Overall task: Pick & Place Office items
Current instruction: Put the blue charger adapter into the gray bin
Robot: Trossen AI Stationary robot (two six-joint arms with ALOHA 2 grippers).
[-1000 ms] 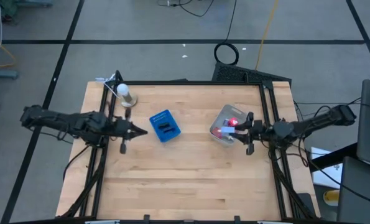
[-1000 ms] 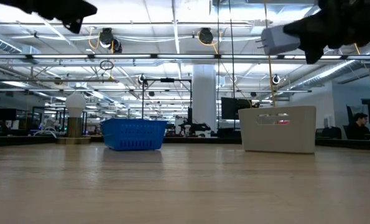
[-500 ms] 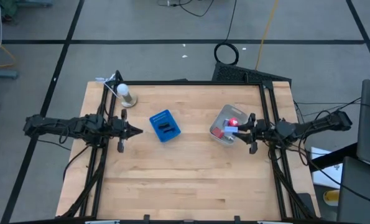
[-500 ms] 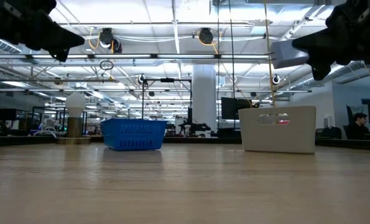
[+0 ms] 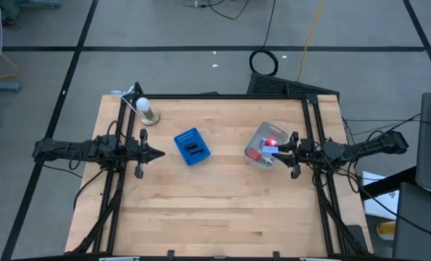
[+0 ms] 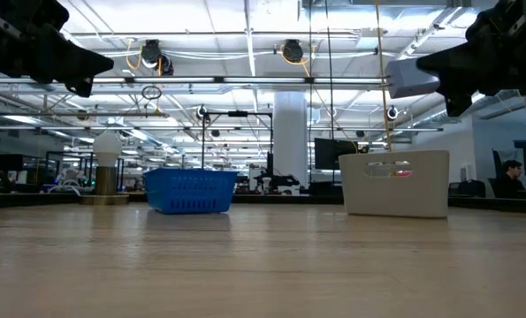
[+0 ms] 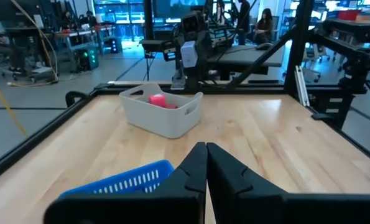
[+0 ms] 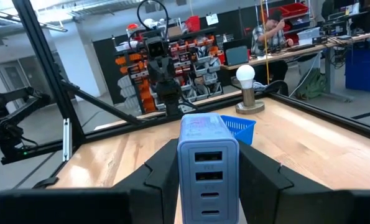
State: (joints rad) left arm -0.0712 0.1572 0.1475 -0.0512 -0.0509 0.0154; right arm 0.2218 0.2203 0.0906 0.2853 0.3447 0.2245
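While the right claw (image 5: 277, 151) hangs above the near edge of the white tub (image 5: 259, 144), its fingers grip a light blue block (image 8: 201, 155) with slots on its face. A red piece (image 7: 157, 99) lies inside the tub just below that claw. Well apart on the other side, the left claw (image 5: 159, 154) hovers pinched shut and empty, the blue basket (image 5: 191, 146) just ahead of its tips.

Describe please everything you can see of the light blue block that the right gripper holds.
The light blue block is a boxy charger-like piece of smooth plastic; the face toward the wrist camera shows several slot-shaped ports. The right gripper pinches it between its two dark fingers, raised in the air by the white tub. Nothing else touches it.
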